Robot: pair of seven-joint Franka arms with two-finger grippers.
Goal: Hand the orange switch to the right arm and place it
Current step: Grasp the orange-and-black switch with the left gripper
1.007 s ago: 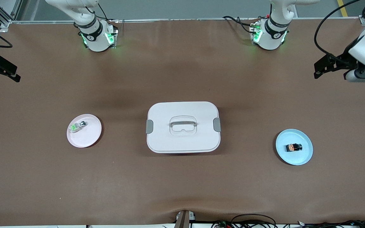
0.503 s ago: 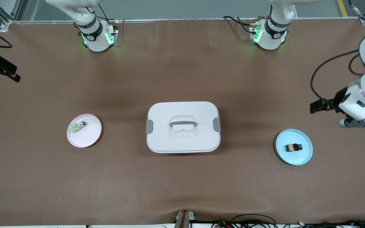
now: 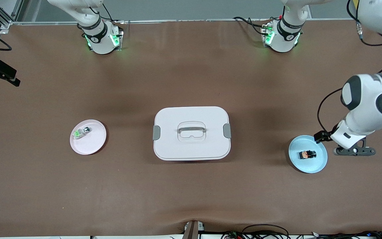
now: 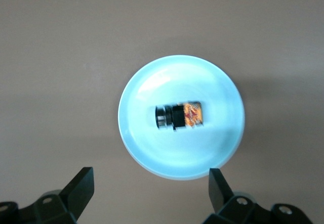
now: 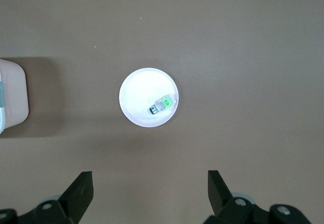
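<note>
The orange switch, a tiny black part with an orange top, lies on its side in the middle of a light blue plate toward the left arm's end of the table. In the left wrist view the switch lies on the plate just ahead of my left gripper, which is open and empty. That gripper hangs over the table at the plate's edge. My right gripper waits high at the right arm's end, open and empty.
A white lidded box with a handle and grey clips stands mid-table; its corner shows in the right wrist view. A pink plate holds a green-and-white part, also seen in the right wrist view.
My left arm has swung down from the table's back corner to the blue plate. The right arm, switch and plates have not moved.
</note>
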